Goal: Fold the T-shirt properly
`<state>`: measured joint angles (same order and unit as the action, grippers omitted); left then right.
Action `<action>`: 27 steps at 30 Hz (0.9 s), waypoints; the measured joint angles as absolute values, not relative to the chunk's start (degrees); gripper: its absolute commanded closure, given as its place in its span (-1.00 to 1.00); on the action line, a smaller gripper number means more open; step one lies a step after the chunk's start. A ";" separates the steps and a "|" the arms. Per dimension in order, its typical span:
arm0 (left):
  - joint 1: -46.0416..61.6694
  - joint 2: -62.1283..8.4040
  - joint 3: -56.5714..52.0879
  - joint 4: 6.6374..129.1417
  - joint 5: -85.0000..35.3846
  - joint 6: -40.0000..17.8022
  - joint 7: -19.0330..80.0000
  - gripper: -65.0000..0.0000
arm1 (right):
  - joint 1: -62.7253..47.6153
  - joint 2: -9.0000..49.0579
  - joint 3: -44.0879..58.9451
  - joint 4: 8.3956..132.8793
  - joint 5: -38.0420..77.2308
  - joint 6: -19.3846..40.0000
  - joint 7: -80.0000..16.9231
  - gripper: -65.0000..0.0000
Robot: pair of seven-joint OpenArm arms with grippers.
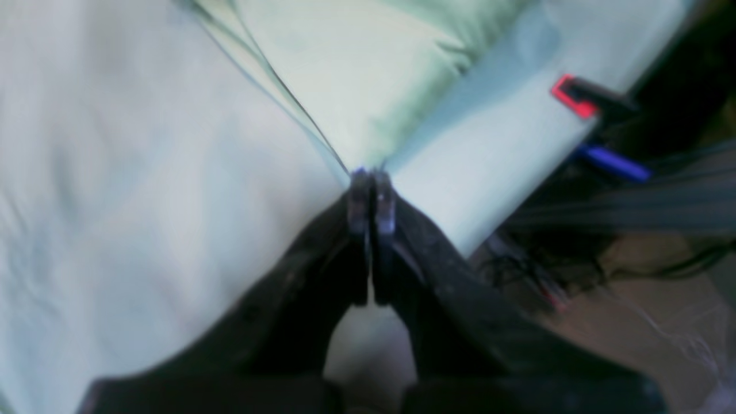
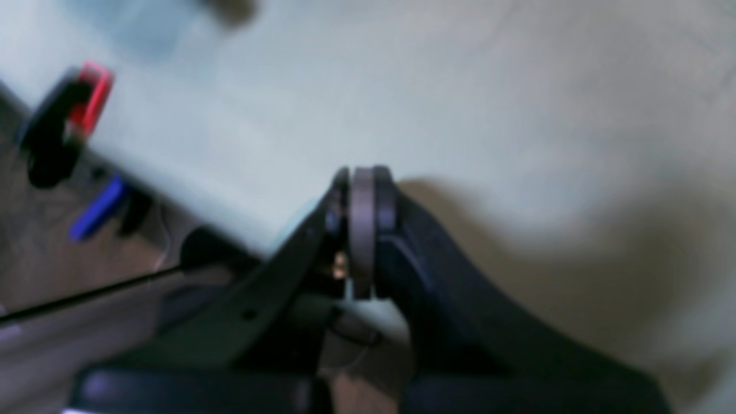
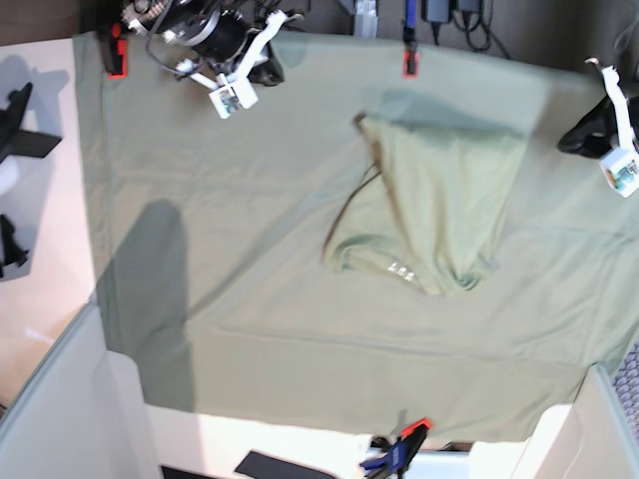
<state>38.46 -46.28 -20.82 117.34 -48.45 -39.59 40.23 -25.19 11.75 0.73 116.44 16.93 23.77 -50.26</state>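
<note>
Lying rumpled on the cloth-covered desk (image 3: 200, 299), the soft, light T-shirt (image 3: 439, 200) invites a hem-corner grip; both arms' fingers (image 1: 371, 198) (image 2: 362, 198) are closed, empty.

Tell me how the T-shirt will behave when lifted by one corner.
The T-shirt will probably sag and drape, since it already lies in soft folds and creases. It looks thin and light, so one pinch should carry it. On the cloth sheet, a push would likely bunch it rather than slide it whole.

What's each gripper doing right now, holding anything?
Left gripper: shut, holding nothing.
Right gripper: shut, holding nothing visible, above the green cloth sheet.
</note>
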 measured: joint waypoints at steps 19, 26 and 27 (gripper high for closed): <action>70.28 -31.70 -18.04 106.85 -27.49 -34.39 40.01 1.00 | -51.11 17.30 0.23 110.41 24.10 24.01 -50.24 1.00; 53.43 -31.35 -2.31 79.66 -13.98 -23.03 38.33 1.00 | -44.05 18.87 0.23 91.68 24.12 22.63 -50.85 1.00; 49.93 -31.40 0.27 75.31 -13.72 -22.61 38.06 1.00 | -42.44 18.87 0.21 88.20 24.14 21.80 -50.81 1.00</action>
<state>49.93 -31.40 0.27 75.31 -13.72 -22.61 38.06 -42.44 18.87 0.21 88.20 24.14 21.80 -50.81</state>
